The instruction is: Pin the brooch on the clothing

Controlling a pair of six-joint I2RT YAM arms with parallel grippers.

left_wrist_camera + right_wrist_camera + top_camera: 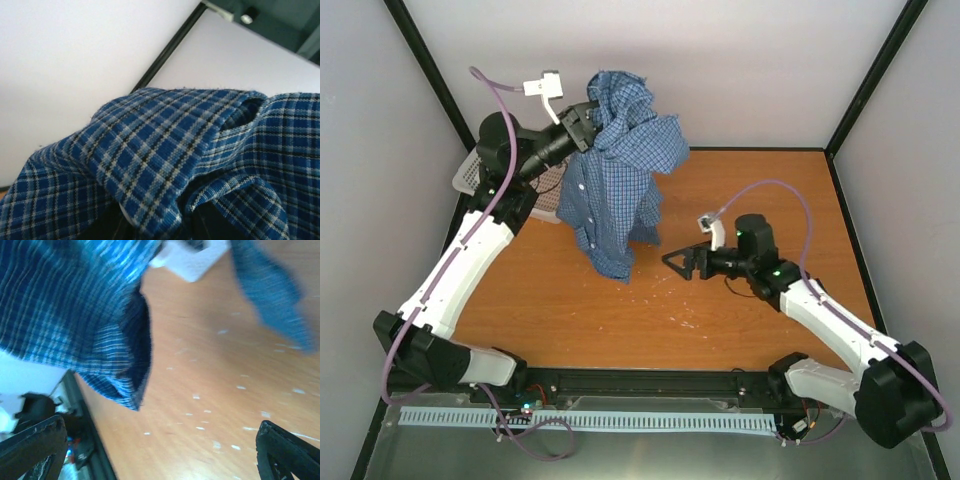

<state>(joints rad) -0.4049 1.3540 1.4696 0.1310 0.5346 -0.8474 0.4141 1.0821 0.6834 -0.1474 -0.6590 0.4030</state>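
Seen from above, the left arm reaches up and back from its base, its hand [582, 125] pressed into the upper folds of the blue checked shirt [620, 170]. The shirt hangs from it in a bunched column over the far left part of the orange desk [750, 320]. Its lower hem sits low over the wood, though whether it touches cannot be told. The left wrist camera adds only a close view of the weave: cloth drapes over and fills the lower frame, burying that hand's fingers, so the grip shows only in the way the garment hangs from it. Behind the cloth are a white wall and a black frame post [165, 55]. The right arm lies low across the desk, elbow out to the right, with its hand [677, 265] level and pointing left at the shirt's lower edge, near it but apart. Its own camera shows what the overhead view cannot: the two dark fingers [35, 445] spread wide at the frame's bottom corners, with nothing between them but bare, white-flecked wood and the hem dangling just ahead. A white mesh basket [470, 175] sits behind the left arm. The brooch cannot be made out in any view.
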